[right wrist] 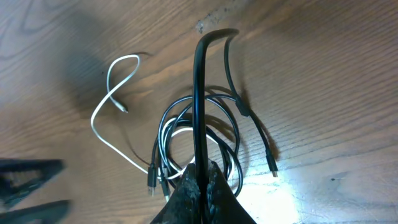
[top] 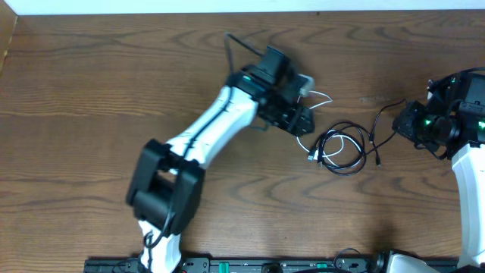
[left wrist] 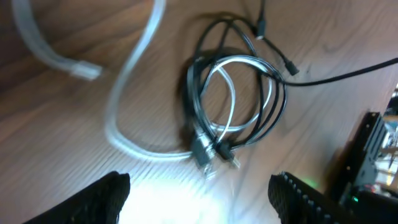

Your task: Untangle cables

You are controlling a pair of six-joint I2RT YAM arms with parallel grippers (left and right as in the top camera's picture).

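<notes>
While the left gripper [left wrist: 199,186] hangs with jaws wide apart just above the cables [top: 342,148], a black-and-white tangled coil lying on the table [top: 76,114] between both arms, the right gripper [right wrist: 200,186] is clamped on one black strand [right wrist: 198,93] leading out of that coil

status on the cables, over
left gripper open beside coiled thin black and white cables, right gripper shut on one thin black cable. coil not yet untangled. nothing blocking.
</notes>
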